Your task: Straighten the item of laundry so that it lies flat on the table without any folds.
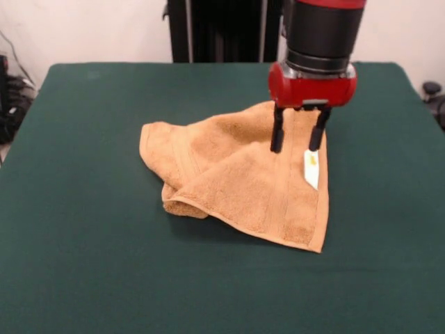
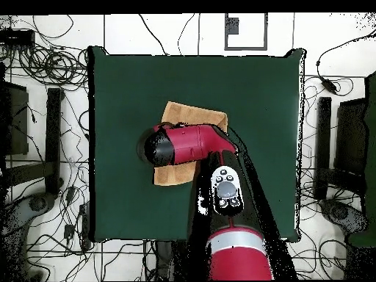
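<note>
The tan-orange towel lies rumpled near the middle of the green counter, one side folded over itself into a rolled edge. Its white label shows on the edge under the gripper, whose two black fingers hang spread apart, tips a little above the towel's surface, pinching nothing.
</note>
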Tool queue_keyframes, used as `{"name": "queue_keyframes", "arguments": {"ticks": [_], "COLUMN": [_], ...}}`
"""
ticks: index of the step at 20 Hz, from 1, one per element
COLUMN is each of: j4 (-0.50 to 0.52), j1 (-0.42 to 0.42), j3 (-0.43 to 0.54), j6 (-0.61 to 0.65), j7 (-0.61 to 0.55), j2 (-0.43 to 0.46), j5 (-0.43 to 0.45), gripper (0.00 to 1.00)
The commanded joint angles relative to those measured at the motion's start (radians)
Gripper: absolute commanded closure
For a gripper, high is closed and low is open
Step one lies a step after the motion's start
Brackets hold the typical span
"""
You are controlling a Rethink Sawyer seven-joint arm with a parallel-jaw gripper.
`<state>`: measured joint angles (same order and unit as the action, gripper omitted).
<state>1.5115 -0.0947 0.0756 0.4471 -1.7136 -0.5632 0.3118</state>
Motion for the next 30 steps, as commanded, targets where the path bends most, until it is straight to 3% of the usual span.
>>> {"name": "queue_keyframes", "arguments": {"ticks": [1, 15, 30], "j4": [-0.091, -0.148, -0.259], "j1": [0.04, 0.016, 0.043], "j3": [0.012, 0.03, 0.01], "j6": [0.035, -0.003, -0.112], "j7": [-0.181, -0.13, -0.16], "j2": [0.064, 0.134, 0.291], "j5": [-0.06, -0.065, -0.053], "gripper": [0.0, 0.0, 0.0]}}
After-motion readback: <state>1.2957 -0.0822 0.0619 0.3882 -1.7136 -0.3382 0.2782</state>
